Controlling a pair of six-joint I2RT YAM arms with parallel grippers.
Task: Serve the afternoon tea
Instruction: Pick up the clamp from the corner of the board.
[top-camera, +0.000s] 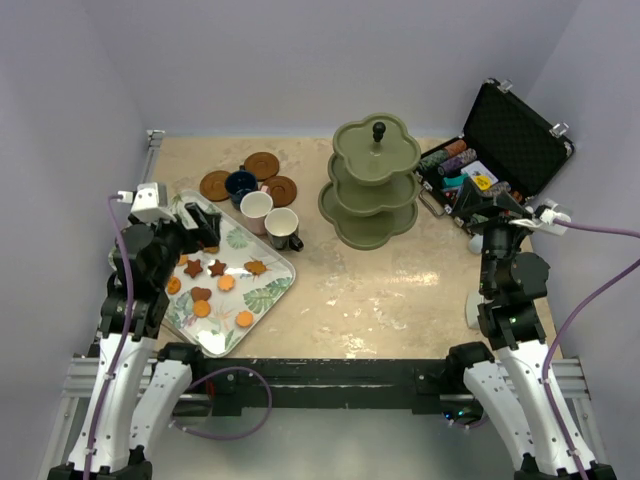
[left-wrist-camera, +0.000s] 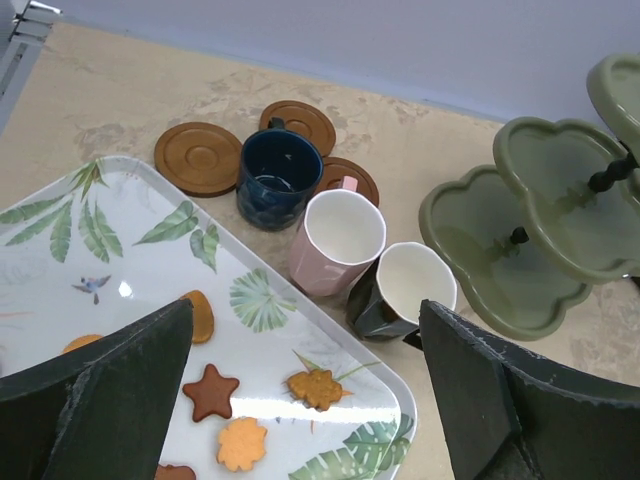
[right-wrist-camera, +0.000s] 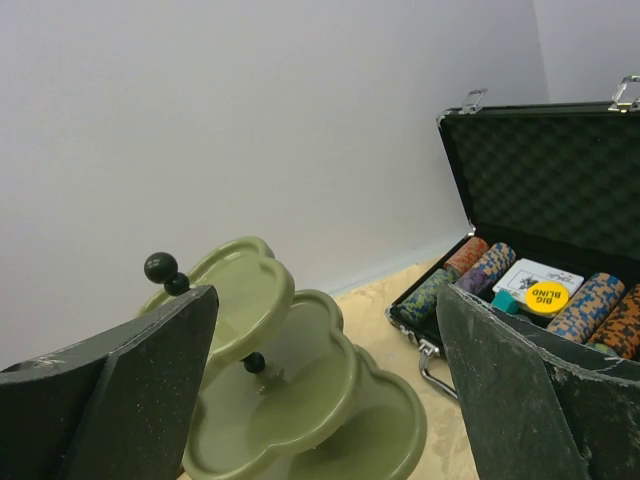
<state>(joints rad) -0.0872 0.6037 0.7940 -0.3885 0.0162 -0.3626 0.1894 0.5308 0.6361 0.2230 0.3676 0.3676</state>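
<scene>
Two grippers, both spread wide and empty. Top view: left gripper (top-camera: 203, 228) above tray (top-camera: 268, 292), biscuits (top-camera: 216, 268) just beneath it; right gripper (top-camera: 478, 207) beside poker case (top-camera: 515, 135). Left wrist view: cups (left-wrist-camera: 335, 245) just ahead of the fingers. Right wrist view: stand (right-wrist-camera: 310, 420) ahead-left, untouched.

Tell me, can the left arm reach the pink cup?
Probably yes. The left pincer is open above the tray, and the pink cup sits just ahead with nothing in between, though the navy cup stands close beside it.

Bare tabletop (top-camera: 400, 290) between tray (top-camera: 268, 290) and stand (top-camera: 372, 190) (cups (top-camera: 257, 207) crowd saucers (top-camera: 262, 165)).
</scene>
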